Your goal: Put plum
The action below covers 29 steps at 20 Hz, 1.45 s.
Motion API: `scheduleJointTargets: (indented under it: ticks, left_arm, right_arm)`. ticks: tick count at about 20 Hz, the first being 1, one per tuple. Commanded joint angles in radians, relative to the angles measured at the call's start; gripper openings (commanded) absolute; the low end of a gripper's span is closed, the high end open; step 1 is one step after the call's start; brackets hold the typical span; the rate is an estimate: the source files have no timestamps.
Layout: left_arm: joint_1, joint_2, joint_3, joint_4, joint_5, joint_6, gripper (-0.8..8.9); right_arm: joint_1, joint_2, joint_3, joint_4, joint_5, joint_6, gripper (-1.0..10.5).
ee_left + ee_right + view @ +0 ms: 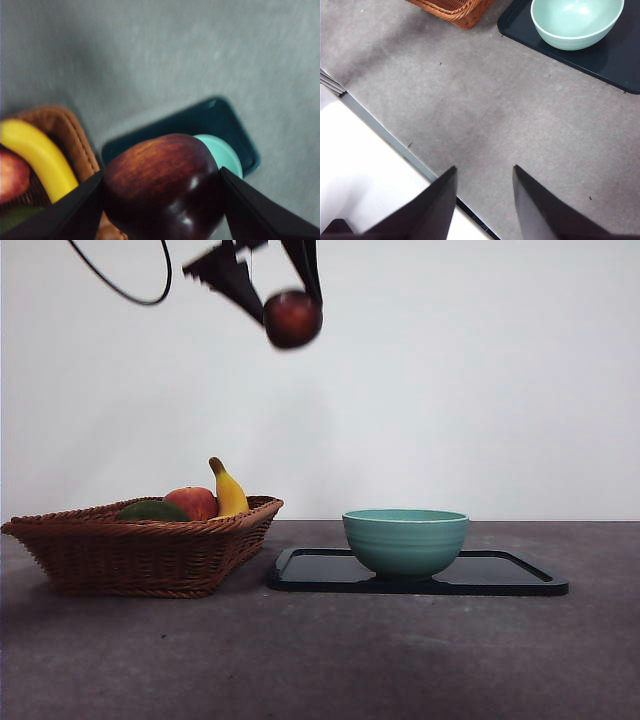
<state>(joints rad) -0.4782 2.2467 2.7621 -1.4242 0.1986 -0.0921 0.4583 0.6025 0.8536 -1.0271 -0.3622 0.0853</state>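
One plum (292, 318) sits clamped in my left end effector (162, 200), high over the gap between basket (140, 555) and bowl (405, 540). I'd carry it toward three o'clock, centre over the bowl, lower gently. Room is open above; mind the bowl rim. Right end effector (485, 200) waits, jaws apart

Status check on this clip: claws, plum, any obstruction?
Left claw shut on plum, high above basket edge. Right claw open, waiting over bare table. Bowl on tray unobstructed.
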Motion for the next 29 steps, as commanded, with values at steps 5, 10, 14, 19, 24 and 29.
scheduleJointTargets:
  ticks: [5,10,14,19,24,29]
  left_arm:
    - [0.002,0.020,-0.153,-0.061,-0.056,0.048,2.44]
    - [0.027,0.020,-0.240,-0.062,-0.139,0.047,2.44]
    - [0.054,0.020,-0.309,-0.062,-0.154,0.047,2.44]
    - [0.084,0.020,-0.388,-0.062,-0.155,0.047,2.44]
    - [0.101,0.020,-0.404,-0.062,-0.157,0.047,2.44]
    - [0.117,0.020,-0.532,-0.062,-0.201,0.047,2.44]
  right_arm:
    - [0.006,0.003,0.003,0.011,0.003,-0.007,1.8]
    - [0.006,0.003,0.003,0.013,0.003,-0.007,1.8]
    - [0.006,0.003,0.003,0.013,0.004,-0.007,1.8]
    - [0.006,0.003,0.003,0.014,0.029,-0.007,1.8]
    - [0.006,0.003,0.003,0.034,0.029,-0.008,1.8]
    - [0.006,0.003,0.003,0.048,0.030,-0.013,1.8]
